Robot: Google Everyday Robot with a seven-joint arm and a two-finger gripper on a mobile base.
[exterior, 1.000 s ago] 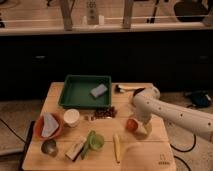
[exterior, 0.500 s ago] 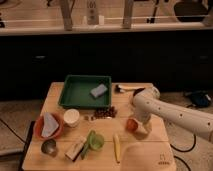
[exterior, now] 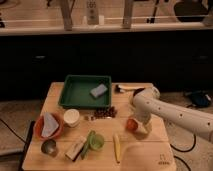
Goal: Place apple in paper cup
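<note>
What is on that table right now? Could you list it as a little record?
end effector: open, low over the table, right beside the apple
apple: resting on the wooden table, not in the cup
paper cup: upright, well apart from the apple, near the orange bowl
green tray: holds a sponge

Green tray (exterior: 75,95) holds a sponge (exterior: 99,90); orange bowl (exterior: 37,131), green cup (exterior: 96,142), banana (exterior: 116,147) lie in front
</note>
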